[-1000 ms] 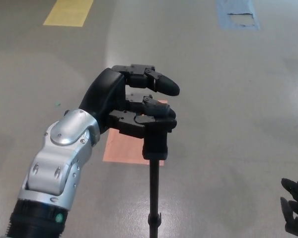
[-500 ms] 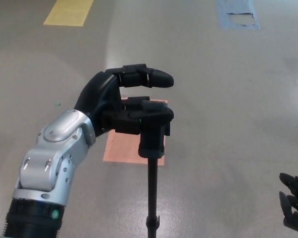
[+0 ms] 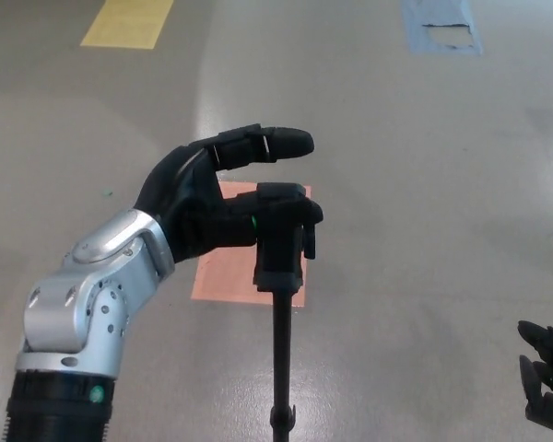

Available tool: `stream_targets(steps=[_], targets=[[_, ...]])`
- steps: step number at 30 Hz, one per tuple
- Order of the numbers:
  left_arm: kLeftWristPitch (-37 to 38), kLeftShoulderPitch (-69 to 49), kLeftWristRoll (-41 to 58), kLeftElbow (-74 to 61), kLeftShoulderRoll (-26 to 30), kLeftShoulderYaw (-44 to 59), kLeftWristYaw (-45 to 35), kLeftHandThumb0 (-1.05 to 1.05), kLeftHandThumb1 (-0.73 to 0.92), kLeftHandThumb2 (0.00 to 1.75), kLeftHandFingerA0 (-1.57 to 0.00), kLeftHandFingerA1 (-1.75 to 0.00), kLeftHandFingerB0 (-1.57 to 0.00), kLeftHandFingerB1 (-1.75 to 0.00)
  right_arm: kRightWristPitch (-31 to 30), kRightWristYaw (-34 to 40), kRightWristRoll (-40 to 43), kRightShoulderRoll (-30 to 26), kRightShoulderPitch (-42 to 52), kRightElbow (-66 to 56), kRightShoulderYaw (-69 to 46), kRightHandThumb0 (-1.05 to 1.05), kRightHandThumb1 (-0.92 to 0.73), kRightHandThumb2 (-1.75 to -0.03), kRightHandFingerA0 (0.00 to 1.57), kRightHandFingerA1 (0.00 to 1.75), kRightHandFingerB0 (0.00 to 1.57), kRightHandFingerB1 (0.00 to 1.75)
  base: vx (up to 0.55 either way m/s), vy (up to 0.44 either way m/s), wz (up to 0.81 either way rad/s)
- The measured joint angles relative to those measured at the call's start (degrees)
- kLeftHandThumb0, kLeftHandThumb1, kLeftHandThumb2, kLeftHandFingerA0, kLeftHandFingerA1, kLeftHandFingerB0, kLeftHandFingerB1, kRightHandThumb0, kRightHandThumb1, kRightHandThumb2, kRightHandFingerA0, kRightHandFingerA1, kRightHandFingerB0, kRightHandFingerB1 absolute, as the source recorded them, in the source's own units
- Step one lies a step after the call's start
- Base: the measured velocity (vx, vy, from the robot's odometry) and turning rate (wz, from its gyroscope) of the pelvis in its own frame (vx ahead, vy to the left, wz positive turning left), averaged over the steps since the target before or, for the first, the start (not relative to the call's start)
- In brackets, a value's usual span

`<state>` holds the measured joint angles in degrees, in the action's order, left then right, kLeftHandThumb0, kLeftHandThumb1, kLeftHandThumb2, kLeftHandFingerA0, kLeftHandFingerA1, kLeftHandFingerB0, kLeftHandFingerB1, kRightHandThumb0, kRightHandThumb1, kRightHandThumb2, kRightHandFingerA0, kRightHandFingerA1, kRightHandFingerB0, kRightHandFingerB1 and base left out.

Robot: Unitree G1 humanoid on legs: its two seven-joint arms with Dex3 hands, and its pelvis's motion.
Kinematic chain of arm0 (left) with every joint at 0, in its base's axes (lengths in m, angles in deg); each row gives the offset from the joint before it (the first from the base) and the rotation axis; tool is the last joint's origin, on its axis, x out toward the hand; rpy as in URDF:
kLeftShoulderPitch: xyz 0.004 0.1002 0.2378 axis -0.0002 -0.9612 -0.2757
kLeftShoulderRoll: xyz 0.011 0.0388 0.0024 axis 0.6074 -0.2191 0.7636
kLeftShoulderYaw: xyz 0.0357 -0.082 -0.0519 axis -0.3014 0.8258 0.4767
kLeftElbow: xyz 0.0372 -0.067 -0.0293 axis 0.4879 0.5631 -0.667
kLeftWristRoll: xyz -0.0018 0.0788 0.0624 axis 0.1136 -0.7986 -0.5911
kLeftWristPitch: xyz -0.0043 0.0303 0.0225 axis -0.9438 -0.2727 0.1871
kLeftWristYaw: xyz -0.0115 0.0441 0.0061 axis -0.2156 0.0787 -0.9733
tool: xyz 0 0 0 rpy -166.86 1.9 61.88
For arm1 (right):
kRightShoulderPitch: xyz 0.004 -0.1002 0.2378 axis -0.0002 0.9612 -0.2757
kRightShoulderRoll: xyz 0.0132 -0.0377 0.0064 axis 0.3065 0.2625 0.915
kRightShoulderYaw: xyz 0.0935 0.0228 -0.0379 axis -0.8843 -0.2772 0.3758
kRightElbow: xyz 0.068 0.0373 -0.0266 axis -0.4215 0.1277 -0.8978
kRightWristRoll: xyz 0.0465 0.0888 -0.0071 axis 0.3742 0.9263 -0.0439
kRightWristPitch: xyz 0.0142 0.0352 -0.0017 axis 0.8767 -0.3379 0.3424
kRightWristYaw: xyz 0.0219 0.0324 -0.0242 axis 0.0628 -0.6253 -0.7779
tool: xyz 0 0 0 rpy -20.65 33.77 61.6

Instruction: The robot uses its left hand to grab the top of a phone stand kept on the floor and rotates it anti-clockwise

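Head view, looking down at a grey polished floor [image 3: 424, 184]: the robot's left hand [image 3: 226, 198], black and set on a silver forearm [image 3: 88, 304] that rises from the lower left of the picture, is clamped on the top of the phone stand [image 3: 282, 244]. Its lower fingers [image 3: 230, 226] wrap the stand's black head from the left, while one upper finger [image 3: 267, 143] reaches out above the head and does not touch it. The stand's thin black pole [image 3: 281, 359] drops straight from the head to the bottom edge of the picture, where a small clamp shows on it; its foot is out of sight. Behind the hand and the stand's head, an orange rectangle [image 3: 226, 276] marks the floor. A yellow strip [image 3: 129, 23] lies at the top left and a blue patch with a pale torn middle [image 3: 442, 28] at the top right, both well apart from the stand. The right hand [image 3: 546, 373] shows only in part at the lower right corner, well apart from the stand, holding nothing; its dark fingers are spread.
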<state>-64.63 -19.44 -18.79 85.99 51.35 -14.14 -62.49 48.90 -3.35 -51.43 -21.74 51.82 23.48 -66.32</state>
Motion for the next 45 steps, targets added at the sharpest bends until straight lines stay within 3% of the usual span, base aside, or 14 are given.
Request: stream_targets(steps=[11,12,15,16,17,21,22,27,28,30,38,39,44,45], targets=[[-7.8,-0.2,3.0,-2.6,0.0,1.4,0.0,-0.35,0.59,0.58,-0.51,-0.46,-0.32,-0.32,0.0,0.0,0.0,0.0,-0.2,0.1,0.0,-0.77,-0.83,-1.16,0.0,0.25,0.0,0.19,0.0,0.0,0.0],[-8.8,-0.3,3.3,-3.2,0.0,1.6,0.1,-0.47,0.57,0.69,-0.23,-0.43,-0.22,-0.36,0.0,-0.1,0.0,0.0,-0.3,0.1,0.0,-0.77,-0.83,-1.17,0.0,0.26,0.0,0.2,0.0,0.0,0.0],[-10.3,-0.6,3.9,-4.0,0.0,1.9,0.2,-0.65,0.47,0.81,0.0,-0.24,-0.01,-0.18,0.0,-0.1,-0.1,0.0,-0.4,0.2,0.0,-0.77,-0.83,-1.17,0.0,0.26,0.0,0.2,0.0,0.0,0.0],[-11.3,-0.9,4.2,-4.2,0.0,2.2,0.4,-0.65,0.47,0.81,0.0,-0.24,-0.01,-0.18,0.0,-0.1,-0.1,0.0,-0.4,0.2,0.1,-0.77,-0.83,-1.17,0.0,0.26,0.0,0.2,0.0,0.0,0.0],[-11.9,-1.1,4.4,-4.3,0.0,2.3,0.5,-0.83,0.55,0.84,0.0,-0.09,0.0,-0.01,0.0,-0.1,-0.1,0.0,-0.4,0.3,0.1,-0.69,-0.92,-0.84,0.0,0.15,0.0,0.08,0.0,0.0,0.0],[-15.5,-2.3,5.6,-5.6,0.0,3.3,1.0,-0.87,0.58,0.87,0.0,-0.06,0.0,0.0,0.0,-0.1,-0.3,0.0,-0.7,0.6,0.4,-0.69,-0.92,-0.83,0.0,0.14,0.0,0.07,0.0,0.0,0.0],[-16.1,-2.5,5.8,-5.9,0.0,3.5,1.1,-0.89,0.6,0.89,0.0,-0.06,0.0,0.0,0.0,-0.1,-0.4,0.0,-0.7,0.6,0.5,-0.76,-0.83,-1.17,0.0,0.26,0.0,0.2,0.0,0.0,0.0],[-19.8,-3.8,7.0,-8.1,-0.1,4.9,2.0,-0.89,0.61,0.93,0.0,-0.1,0.0,-0.03,-0.1,-0.2,-0.5,-0.1,-1.3,1.3,0.7,-0.76,-0.83,-1.17,0.0,0.26,0.0,0.2,0.0,0.0,0.0],[-20.5,-4.1,7.3,-8.5,-0.1,5.1,2.2,-0.87,0.6,0.93,0.0,-0.1,0.0,-0.05,-0.1,-0.3,-0.6,-0.1,-1.4,1.6,0.7,-0.69,-0.92,-0.83,0.0,0.16,0.0,0.08,0.0,0.0,0.0],[-21.9,-4.8,7.7,-9.5,-0.1,5.3,2.7,-0.83,0.58,0.94,0.0,-0.16,0.0,-0.11,-0.3,-0.3,-0.7,-0.3,-1.8,1.9,0.8,-0.79,-0.8,-1.03,0.0,0.2,0.0,0.13,0.0,0.0,0.0],[-23.8,-6.1,8.1,-12.4,0.1,4.1,4.0,-0.93,0.67,0.99,0.0,-0.11,0.0,-0.04,-0.7,-0.3,-1.3,-0.6,-2.6,2.5,1.4,-0.73,-0.92,-0.84,0.0,0.18,0.0,0.1,0.0,0.0,0.0],[-23.8,-6.2,8.1,-12.4,0.1,4.1,4.0,-0.93,0.68,1.01,0.0,-0.11,0.0,-0.05,-0.7,-0.3,-1.3,-0.6,-2.7,2.5,1.5,-0.8,-0.81,-1.04,0.0,0.2,0.0,0.12,0.0,0.0,0.0],[-20.5,-8.4,5.6,-13.9,1.6,0.2,4.3,-0.85,0.72,0.93,0.0,-0.03,0.0,0.0,-0.8,-0.3,-1.4,-0.6,-3.0,2.8,1.7,-0.8,-0.81,-1.04,0.0,0.2,0.0,0.13,0.0,0.0,0.0],[-20.0,-8.5,5.3,-13.9,1.8,-0.3,4.3,-0.88,0.79,1.12,0.0,-0.09,0.0,-0.08,-0.8,-0.3,-1.4,-0.6,-3.0,2.8,1.7,-0.78,-0.78,-1.0,0.0,0.21,0.0,0.13,0.0,0.0,0.0]])
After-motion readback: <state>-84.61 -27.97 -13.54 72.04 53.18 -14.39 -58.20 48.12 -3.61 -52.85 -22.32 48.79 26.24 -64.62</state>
